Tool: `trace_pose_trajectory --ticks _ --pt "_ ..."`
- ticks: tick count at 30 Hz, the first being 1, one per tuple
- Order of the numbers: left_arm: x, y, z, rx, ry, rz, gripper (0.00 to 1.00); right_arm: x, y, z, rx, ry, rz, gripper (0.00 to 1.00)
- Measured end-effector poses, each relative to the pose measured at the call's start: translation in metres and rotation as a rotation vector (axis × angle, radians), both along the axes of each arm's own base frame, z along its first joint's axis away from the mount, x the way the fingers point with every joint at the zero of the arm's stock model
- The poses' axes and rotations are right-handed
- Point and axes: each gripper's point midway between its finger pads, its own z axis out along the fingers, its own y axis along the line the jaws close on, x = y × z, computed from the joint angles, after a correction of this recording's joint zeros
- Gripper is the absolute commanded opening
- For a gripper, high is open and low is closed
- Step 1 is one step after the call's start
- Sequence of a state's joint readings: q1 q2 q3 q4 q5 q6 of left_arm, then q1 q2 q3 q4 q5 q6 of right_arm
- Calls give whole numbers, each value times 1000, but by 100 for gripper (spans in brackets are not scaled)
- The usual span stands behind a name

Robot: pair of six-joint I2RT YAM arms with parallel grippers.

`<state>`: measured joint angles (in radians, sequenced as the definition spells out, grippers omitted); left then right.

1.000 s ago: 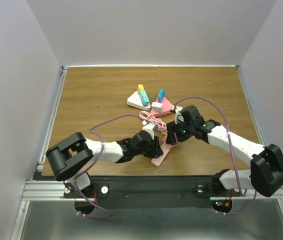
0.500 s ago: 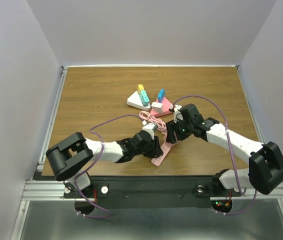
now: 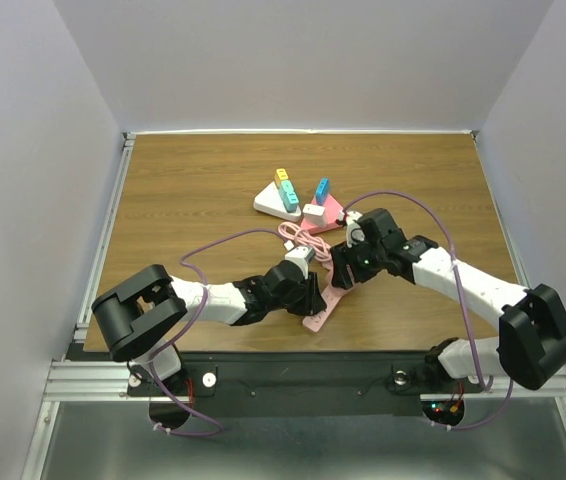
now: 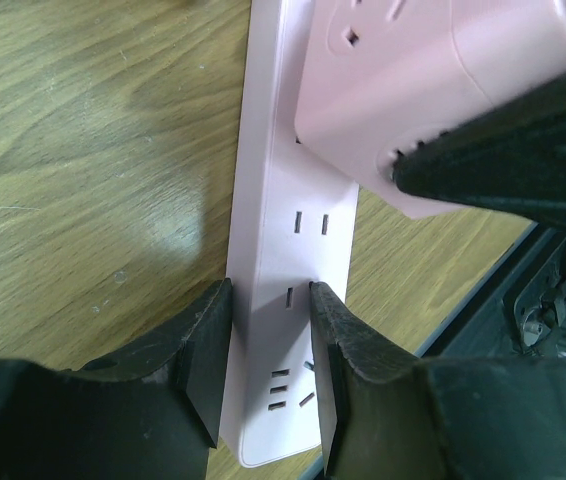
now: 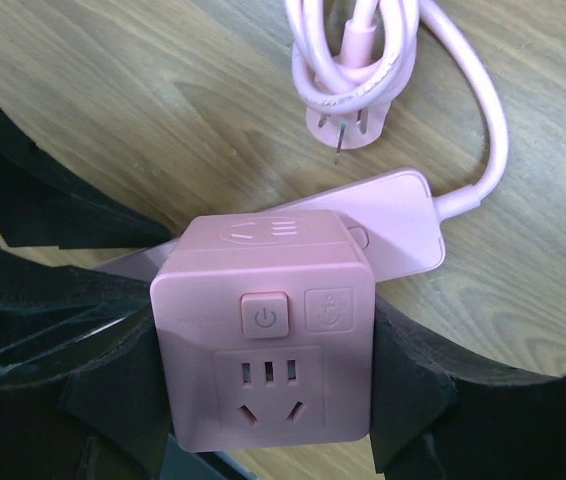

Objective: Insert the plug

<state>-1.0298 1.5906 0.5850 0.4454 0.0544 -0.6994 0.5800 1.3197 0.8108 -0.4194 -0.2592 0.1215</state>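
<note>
Pink power strip [image 4: 285, 240] lay clamped in the left gripper [image 4: 271, 335], evidently to steady it. The right gripper [image 5: 263, 395] grasped the pink cube adapter [image 5: 263, 290] just above the strip, apparently not yet seated.

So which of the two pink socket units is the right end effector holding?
The pink cube with the power button sits in the right end effector; the long flat power strip is gripped by the left end effector.
</note>
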Motion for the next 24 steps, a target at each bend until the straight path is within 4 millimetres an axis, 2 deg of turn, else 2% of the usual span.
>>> trace_pose_trajectory --ticks 10,24 --pt "0 0 0 0 4 -10 0 -4 -1 20 27 -48 -6 0" --pt "-1 -1 0 -1 5 -17 0 -5 -3 3 -13 -5 3 0"
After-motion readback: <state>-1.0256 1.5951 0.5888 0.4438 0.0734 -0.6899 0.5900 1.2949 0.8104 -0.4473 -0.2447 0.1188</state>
